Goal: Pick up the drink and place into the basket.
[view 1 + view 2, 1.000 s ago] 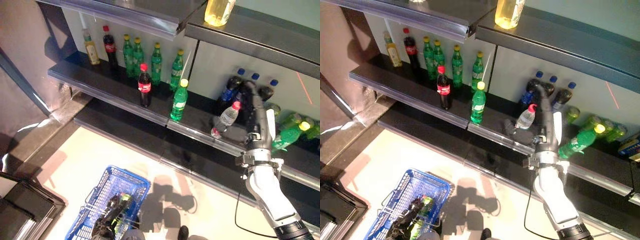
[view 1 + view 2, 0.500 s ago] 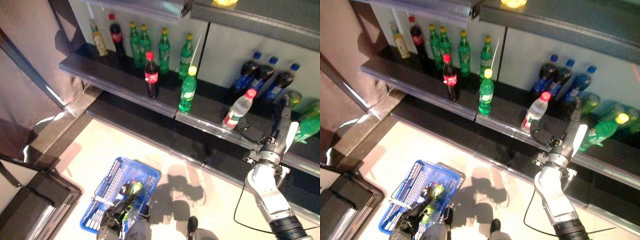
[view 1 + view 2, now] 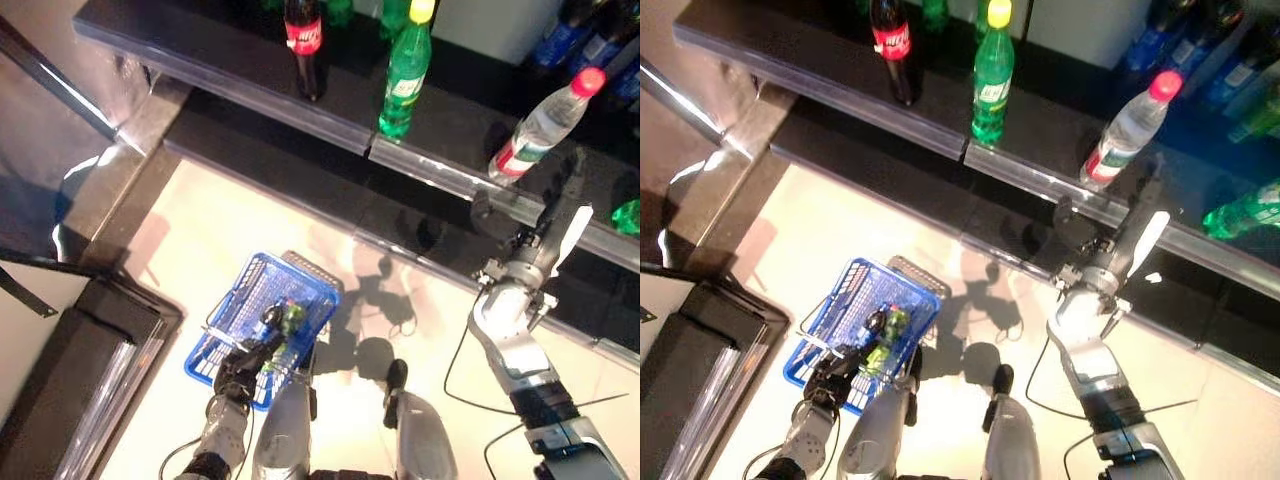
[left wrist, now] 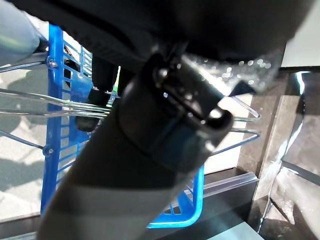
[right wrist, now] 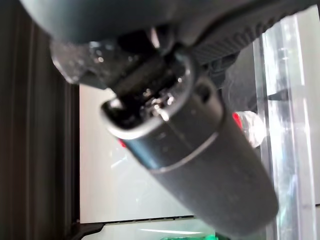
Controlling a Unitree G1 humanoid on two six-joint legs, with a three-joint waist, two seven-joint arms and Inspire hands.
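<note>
The blue basket [image 3: 228,318] hangs low at the left from my left hand [image 3: 238,375], which is shut on its wire handles [image 4: 30,95]. A green drink [image 3: 291,318] and a dark drink lie inside it. My right hand [image 3: 548,240] is open and empty, with straight fingers pointing up at the front edge of the black shelf [image 3: 330,100]. It is just below and right of a clear bottle with a red cap [image 3: 540,125], apart from it. A green bottle with a yellow cap [image 3: 405,75] and a cola bottle [image 3: 303,40] stand further left on the shelf.
Dark bottles with blue caps [image 3: 600,40] stand at the back right of the shelf, and a green bottle [image 3: 628,215] stands at the far right. A lower black ledge [image 3: 280,140] runs beneath the shelf. A black box [image 3: 70,370] sits on the floor at the left.
The camera has tipped down, so the whole picture has shifted. My right hand has drawn back from among the bottles to the shelf's front edge, holding nothing. The basket still hangs from my left hand.
</note>
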